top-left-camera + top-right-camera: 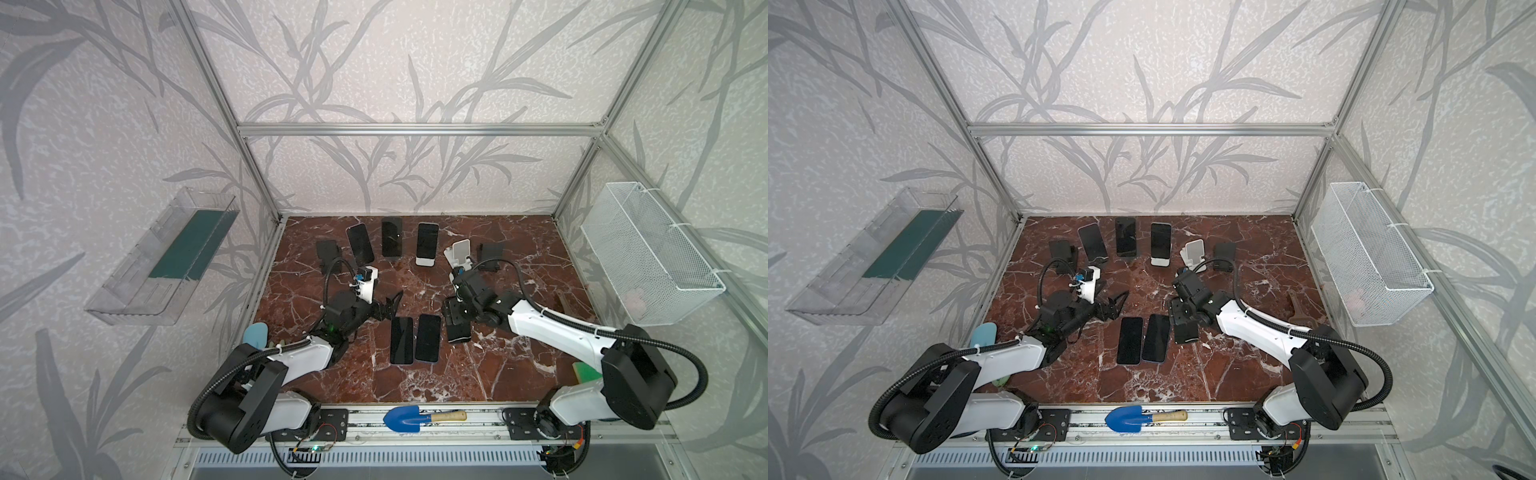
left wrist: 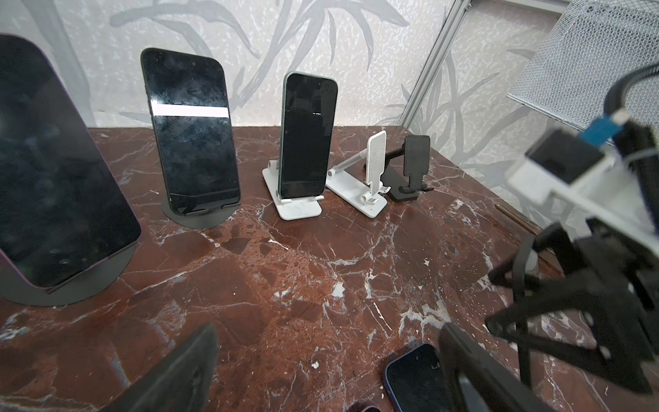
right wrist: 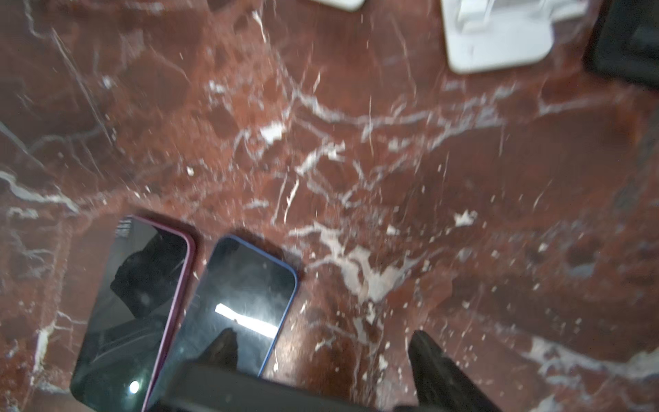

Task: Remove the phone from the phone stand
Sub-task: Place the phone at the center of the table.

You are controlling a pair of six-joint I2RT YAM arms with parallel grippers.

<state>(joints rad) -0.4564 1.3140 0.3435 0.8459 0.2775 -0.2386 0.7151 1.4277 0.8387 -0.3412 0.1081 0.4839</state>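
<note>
Marble counter [image 1: 519, 374]. Left hand [image 1: 387, 306] open, empty. Right hand [image 3: 324, 346] clamps dark phone [image 1: 459, 336], clear of white stand [image 1: 460, 254], apparently just above counter beside blue-edged phone [image 3: 246, 296]. Risk: tilted release, phone strikes neighbour or slides.

**Phone** [image 1: 459, 332]: dark slab with a pale lower edge. It is off any stand and clamped across its width by the right gripper [image 3: 321, 353]. It sits well in front of the white stand, toward the robot's base. The wrist view shows it only as a blur.

**White stand** [image 1: 459, 254]: folding type, with a flat base and a tilted back plate. Empty.

**Black stand** [image 1: 489, 255]: same build, just beside the white stand. Empty.
</note>
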